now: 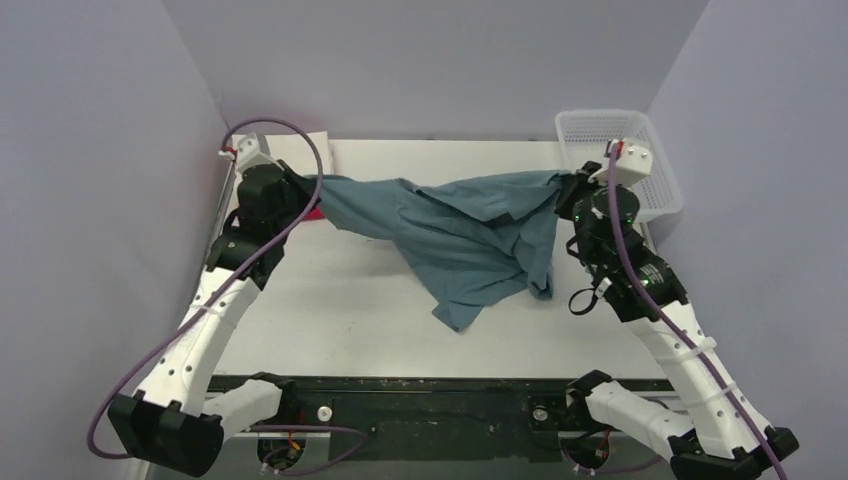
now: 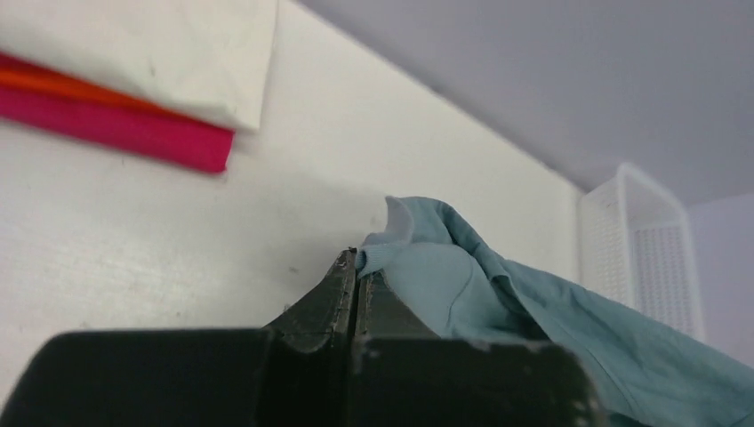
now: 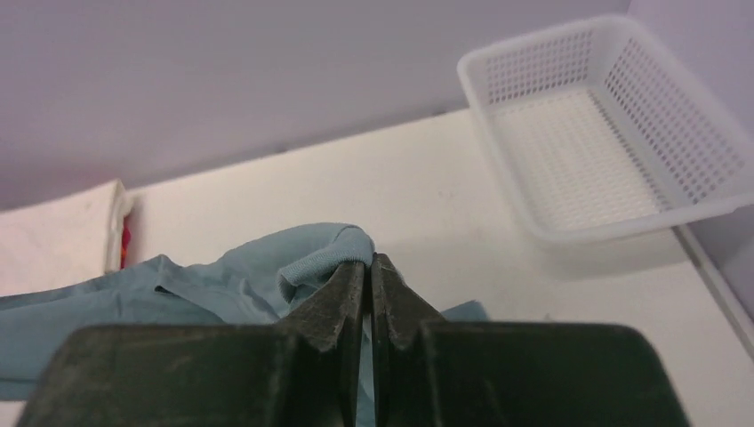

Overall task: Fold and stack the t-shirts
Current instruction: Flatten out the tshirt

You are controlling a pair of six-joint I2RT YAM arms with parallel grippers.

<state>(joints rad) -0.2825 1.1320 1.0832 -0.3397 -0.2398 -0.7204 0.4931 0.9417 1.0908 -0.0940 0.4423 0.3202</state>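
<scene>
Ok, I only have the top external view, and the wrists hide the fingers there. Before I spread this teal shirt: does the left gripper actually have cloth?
Observer: Yes. In the left wrist view, the left gripper is shut on an edge of the teal t-shirt.
Operator: And the right one?
Observer: The right gripper is shut on a rolled edge of the same shirt, jaws pinched together.
Operator: Which folded shirts lie at the far left?
Observer: Three: a cream-white shirt on top, an orange shirt under it, and a pink-magenta shirt at the bottom.
</scene>
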